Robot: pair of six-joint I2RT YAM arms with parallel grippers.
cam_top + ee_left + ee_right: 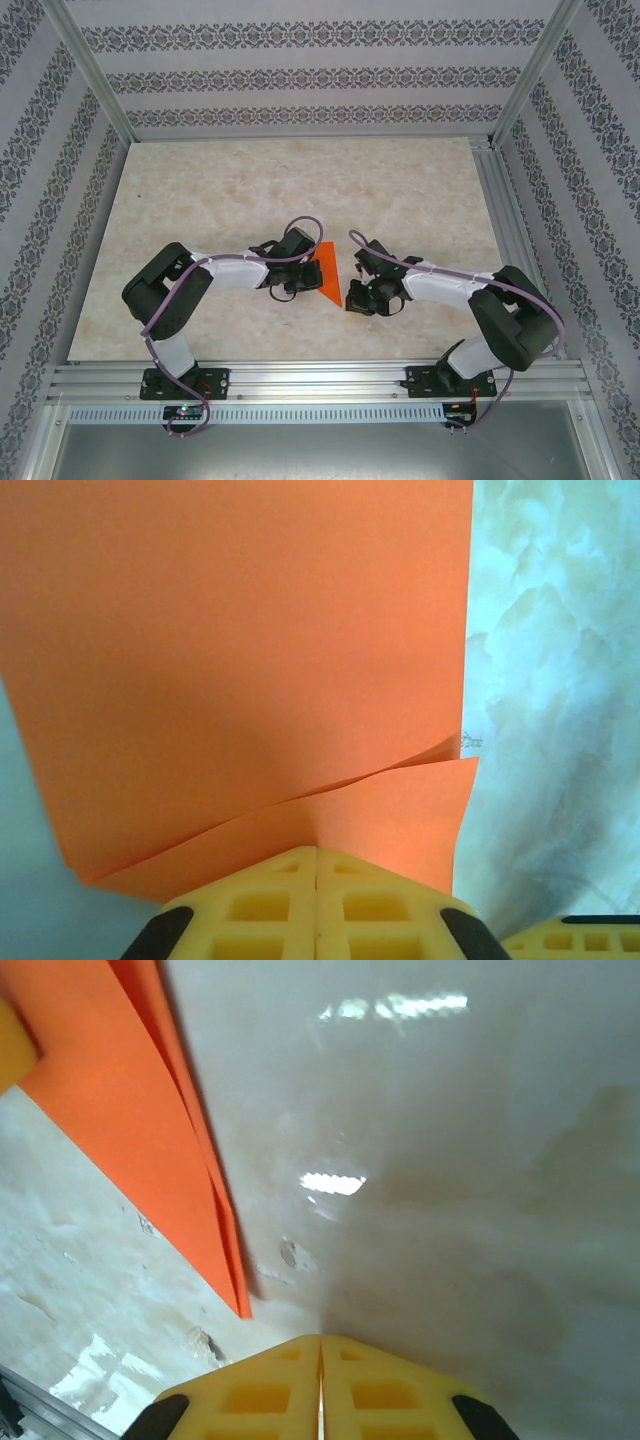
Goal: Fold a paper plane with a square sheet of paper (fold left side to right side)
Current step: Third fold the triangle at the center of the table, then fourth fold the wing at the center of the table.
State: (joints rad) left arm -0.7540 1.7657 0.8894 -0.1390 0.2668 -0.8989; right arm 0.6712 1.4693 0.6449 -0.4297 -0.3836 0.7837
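The square sheet of paper (328, 272) is bright orange and lies folded into a narrow triangle on the table between my two grippers. In the left wrist view the sheet (250, 630) shows two layers, the upper one slightly lifted off the lower flap. My left gripper (300, 280) is at the sheet's left edge, its yellow jaws (317, 850) closed together on the lower flap's near edge. My right gripper (352, 297) sits just right of the sheet's near tip. It is shut and empty (321, 1338), with the sheet's point (235, 1280) a little to its left.
The marble-patterned table (250, 190) stretches away behind the grippers. An aluminium rail (320, 378) runs along the near edge, and patterned walls (300, 75) close in the back and sides. A finger of the other gripper (570, 940) shows at the lower right of the left wrist view.
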